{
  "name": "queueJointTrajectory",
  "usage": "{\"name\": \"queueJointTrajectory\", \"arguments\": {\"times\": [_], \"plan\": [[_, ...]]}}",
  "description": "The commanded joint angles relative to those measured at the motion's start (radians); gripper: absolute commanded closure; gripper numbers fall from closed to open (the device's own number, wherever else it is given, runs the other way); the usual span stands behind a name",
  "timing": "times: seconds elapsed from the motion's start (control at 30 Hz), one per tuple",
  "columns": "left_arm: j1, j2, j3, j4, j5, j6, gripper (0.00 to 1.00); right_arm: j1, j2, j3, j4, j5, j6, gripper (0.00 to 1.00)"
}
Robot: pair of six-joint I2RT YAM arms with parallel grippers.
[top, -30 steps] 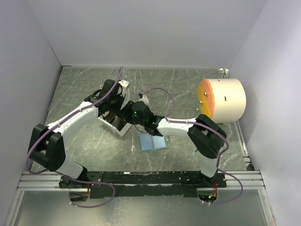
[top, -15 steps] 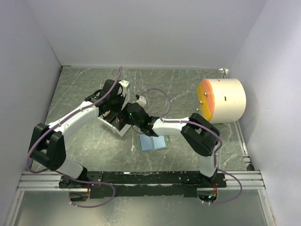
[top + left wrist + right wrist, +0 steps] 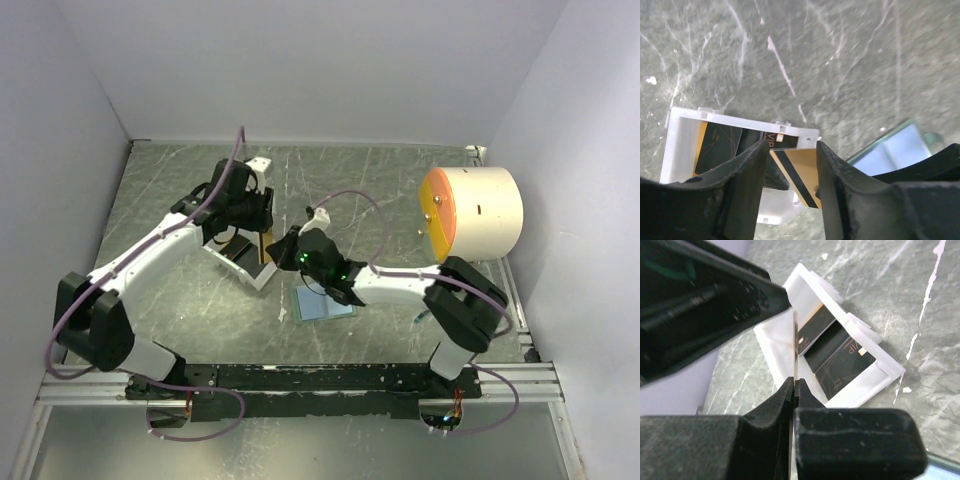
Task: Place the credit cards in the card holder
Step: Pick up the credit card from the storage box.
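A yellow-orange credit card with a black stripe hangs above the white tray, between the fingers of my left gripper, which stands open around it. My right gripper is shut on this card, seen edge-on in the right wrist view. From above, both grippers meet over the tray, left gripper just behind right gripper. Dark credit cards lie in the tray. The card holder lies open, light blue side up, right of the tray.
A large cream cylinder with an orange face lies at the right of the table. White walls close in the left, back and right sides. The right arm's forearm passes just behind the card holder.
My left gripper has opened and drawn back a little. My right gripper has shut on the yellow-orange card, which now hangs from it.
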Motion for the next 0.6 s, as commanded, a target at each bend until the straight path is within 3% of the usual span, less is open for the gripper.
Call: {"name": "queueJointTrajectory", "arguments": {"times": [0.0,0.23,0.57], "plan": [[0.001,-0.131,0.068,-0.004,0.096,-0.115,0.41,-0.006,-0.150,-0.079,0.070,-0.028,-0.107,1.00],[0.001,-0.314,0.000,0.119,0.295,-0.275,0.33,-0.066,-0.384,-0.209,0.031,-0.134,-0.096,1.00],[0.001,-0.484,-0.244,0.432,0.560,-0.499,0.30,-0.157,-0.654,-0.417,0.224,-0.327,0.073,1.00]]}}
